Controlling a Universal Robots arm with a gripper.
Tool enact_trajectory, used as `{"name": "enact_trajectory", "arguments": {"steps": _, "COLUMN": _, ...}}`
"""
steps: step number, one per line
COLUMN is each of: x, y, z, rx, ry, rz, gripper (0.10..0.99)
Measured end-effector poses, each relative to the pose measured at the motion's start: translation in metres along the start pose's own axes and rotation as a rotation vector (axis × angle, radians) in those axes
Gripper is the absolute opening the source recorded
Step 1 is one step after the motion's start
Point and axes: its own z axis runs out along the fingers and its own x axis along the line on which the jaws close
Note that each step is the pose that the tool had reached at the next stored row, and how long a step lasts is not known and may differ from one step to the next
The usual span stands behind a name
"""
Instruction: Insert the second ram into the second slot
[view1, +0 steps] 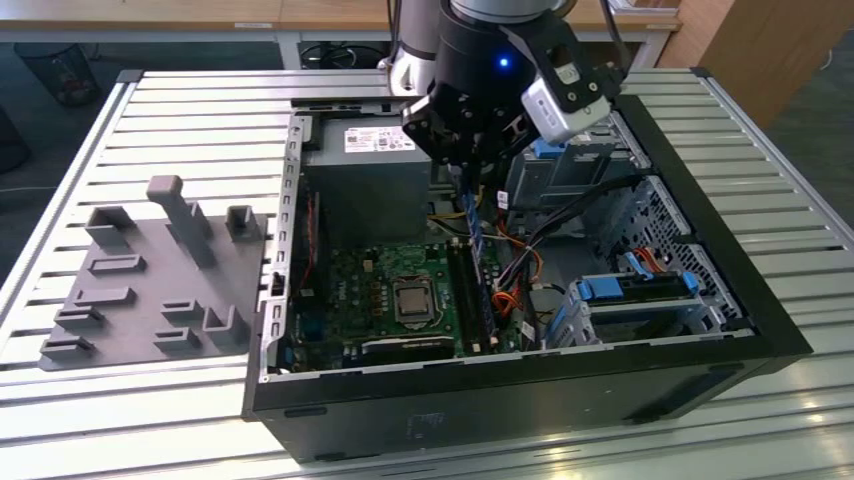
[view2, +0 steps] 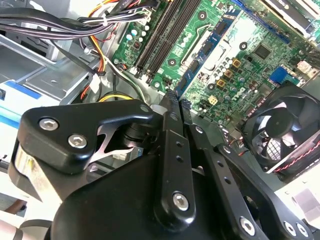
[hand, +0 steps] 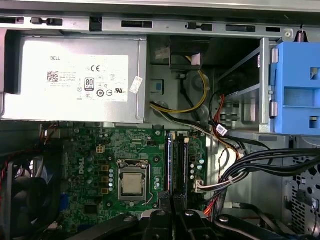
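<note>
Second ram (view2: 194, 74): in the second wrist view its flat face is seen at a slant, a thin blue strip running out from the tips of the gripper (view2: 175, 97), whose fingers are closed on it. It hangs over the motherboard (hand: 100, 150) inside the open computer case (view1: 667, 330). It runs roughly in line with the pair of dark memory slots (hand: 177, 165), which lie between the processor socket (hand: 132, 182) and the cable bundle (hand: 260, 165). Whether its lower edge has met a slot cannot be determined. Assessment of the step in hand: the stick should stay parallel to the slot along its whole length and square to the board. Pressure is best applied straight down and evenly, because a tilt would likely seat one end only or strain the board. The cable bundle, on the exterior view's right of the slots, lies near the gripper and is judged the main snag risk. Arm pose: in the exterior view the wrist stands nearly upright over the far half of the case, close to the power supply (view1: 367, 150). It points down into the case, with the fingers set along the slots' long axis. A grey fixture plate (view1: 147, 280) lies on the table (view1: 200, 110) just beside the case, at the exterior view's left.
</note>
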Motion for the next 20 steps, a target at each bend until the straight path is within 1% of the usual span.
{"name": "enact_trajectory", "arguments": {"steps": 18, "x": 0.0001, "y": -0.0001, "z": 0.004, "rx": 0.0, "ry": 0.0, "rz": 0.0, "gripper": 0.137}}
{"name": "enact_trajectory", "arguments": {"steps": 20, "x": 0.0001, "y": -0.0002, "z": 0.0066, "rx": 0.0, "ry": 0.0, "rz": 0.0, "gripper": 0.137}}
